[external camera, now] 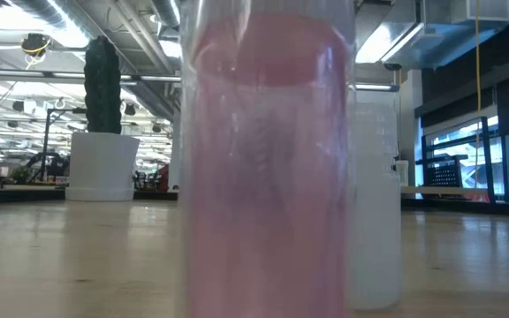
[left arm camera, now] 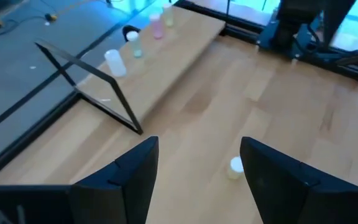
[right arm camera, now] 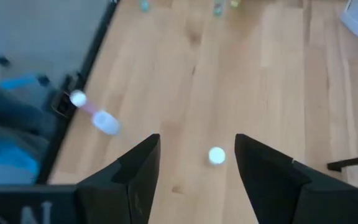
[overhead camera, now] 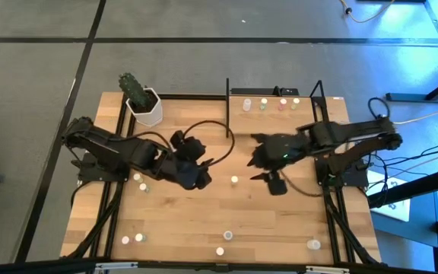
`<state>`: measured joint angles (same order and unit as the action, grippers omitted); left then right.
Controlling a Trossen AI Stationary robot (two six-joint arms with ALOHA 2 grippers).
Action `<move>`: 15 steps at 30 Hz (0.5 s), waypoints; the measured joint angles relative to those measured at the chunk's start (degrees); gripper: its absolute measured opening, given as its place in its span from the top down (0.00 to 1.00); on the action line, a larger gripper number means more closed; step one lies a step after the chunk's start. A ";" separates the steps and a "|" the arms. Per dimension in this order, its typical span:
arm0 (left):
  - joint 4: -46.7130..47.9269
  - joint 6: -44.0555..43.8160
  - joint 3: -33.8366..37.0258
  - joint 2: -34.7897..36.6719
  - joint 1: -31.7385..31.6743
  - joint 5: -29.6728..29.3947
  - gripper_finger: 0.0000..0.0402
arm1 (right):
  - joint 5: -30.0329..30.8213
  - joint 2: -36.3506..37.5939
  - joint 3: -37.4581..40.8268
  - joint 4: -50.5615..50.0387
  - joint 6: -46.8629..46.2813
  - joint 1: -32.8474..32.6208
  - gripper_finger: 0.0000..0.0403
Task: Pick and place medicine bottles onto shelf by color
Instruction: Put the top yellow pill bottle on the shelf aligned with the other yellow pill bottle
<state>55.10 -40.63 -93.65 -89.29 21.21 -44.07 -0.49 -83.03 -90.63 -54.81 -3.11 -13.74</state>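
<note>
While both stand open, bottle (overhead camera: 234, 180) lies between left gripper (overhead camera: 201, 172) and right gripper (overhead camera: 263, 169).

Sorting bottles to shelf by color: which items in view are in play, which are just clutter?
In play:
- medicine bottles, e.g. one mid-table, loose ones near the front edge
- shelf, a few bottles already on it
- left gripper, open
- right gripper, open

Clutter:
- white plant pot with cactus
- cables

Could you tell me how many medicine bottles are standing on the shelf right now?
4 on the shelf, in a row along its back edge: a white-capped bottle at the left end, then a greenish one, a pink one and a yellowish one. No others are visible there.
</note>
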 joint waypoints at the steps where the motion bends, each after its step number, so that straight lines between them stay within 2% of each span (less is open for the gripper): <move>1: -0.07 -0.27 0.00 0.00 0.32 -0.39 0.45 | 0.53 -1.35 0.00 0.11 0.49 0.00 0.48; 15: -0.17 -3.29 0.02 0.22 4.38 -4.06 0.45 | 1.92 -20.64 0.04 -0.46 8.07 1.57 0.48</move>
<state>54.92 -43.93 -93.63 -89.08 25.60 -48.13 1.43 -103.67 -90.59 -55.27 4.96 -12.16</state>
